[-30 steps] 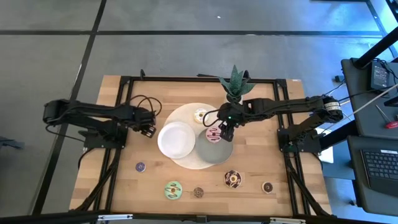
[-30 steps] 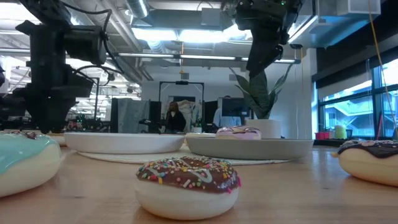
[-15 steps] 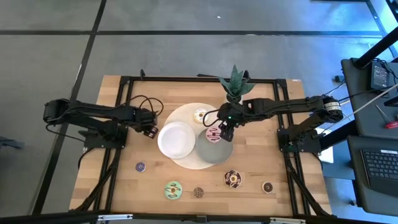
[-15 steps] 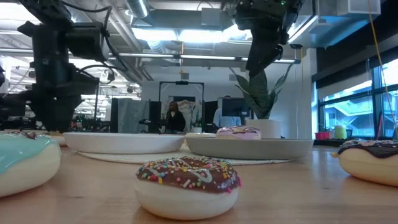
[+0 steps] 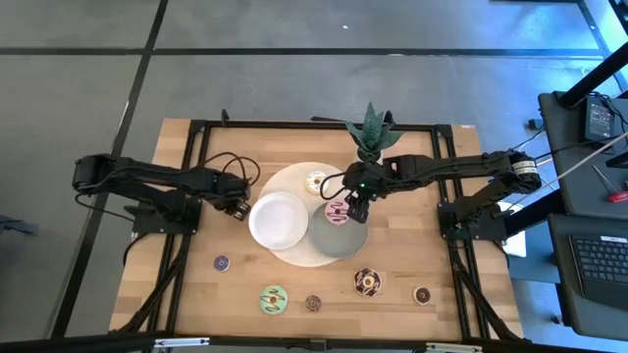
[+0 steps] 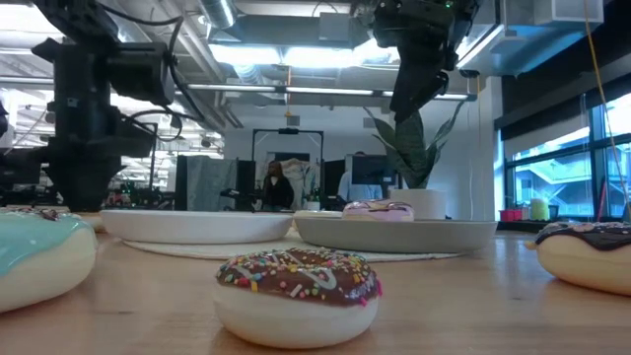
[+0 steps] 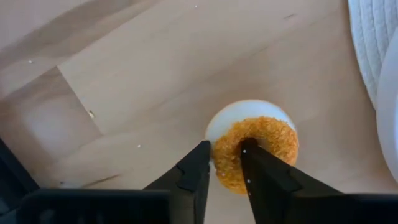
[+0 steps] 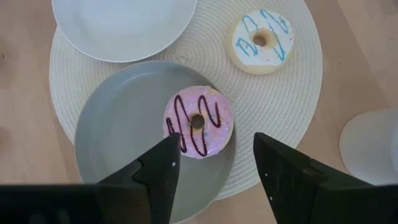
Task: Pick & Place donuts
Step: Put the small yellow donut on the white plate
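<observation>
An orange-crumbed donut (image 7: 273, 134) lies flat on the wood just left of the white plate (image 5: 278, 220). My left gripper (image 7: 225, 146) is down on it and hides it in the high view (image 5: 235, 208). A pink donut (image 8: 198, 122) with dark stripes lies on the grey plate (image 8: 118, 124). My right gripper (image 8: 217, 162) hangs open above it (image 5: 345, 208), clear of it. A cream donut (image 8: 261, 38) with blue icing lies on the woven mat (image 8: 298, 93). My left gripper has the orange donut's ring by its left side as seen in the left wrist view. One finger (image 7: 252, 163) stands in the hole, the other (image 7: 198, 163) against the outer wall. The fingers come from above, pointing down. The donut lies flat on the table.
Along the near edge lie a small purple donut (image 5: 221, 263), a green one (image 5: 273, 298), a small chocolate one (image 5: 313, 303), a larger chocolate one (image 5: 367, 282) and a small dark one (image 5: 422, 294). A potted plant (image 5: 371, 127) stands behind the mat.
My left arm has edged a little toward the white plate. My right gripper has stayed where it was above the pink donut.
</observation>
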Motion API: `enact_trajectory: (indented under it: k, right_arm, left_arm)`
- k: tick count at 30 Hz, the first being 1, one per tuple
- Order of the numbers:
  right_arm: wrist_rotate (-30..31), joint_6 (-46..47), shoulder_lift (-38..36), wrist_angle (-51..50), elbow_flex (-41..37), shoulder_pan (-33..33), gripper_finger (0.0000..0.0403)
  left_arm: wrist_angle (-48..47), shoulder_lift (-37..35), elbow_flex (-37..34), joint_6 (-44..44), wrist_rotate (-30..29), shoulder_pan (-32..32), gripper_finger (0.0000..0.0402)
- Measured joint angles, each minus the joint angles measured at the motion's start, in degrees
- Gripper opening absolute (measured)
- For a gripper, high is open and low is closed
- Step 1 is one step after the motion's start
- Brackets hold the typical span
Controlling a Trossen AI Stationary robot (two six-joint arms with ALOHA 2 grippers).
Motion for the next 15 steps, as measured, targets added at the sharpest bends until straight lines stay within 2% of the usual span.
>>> enact_trajectory:
  k: [8, 15]
  right_arm:
    - [-0.1, 0.0, 0.0, -0.3, 0.0, 0.0, 0.0204]
    - [-0.1, 0.0, 0.0, -0.6, 0.0, 0.0, 0.0204]
  left_arm:
    - [-0.7, -1.0, 0.7, 1.6, -2.0, 0.0, 0.0045]
    - [4.2, -1.8, 7.1, 6.9, -4.0, -0.4, 0.0033]
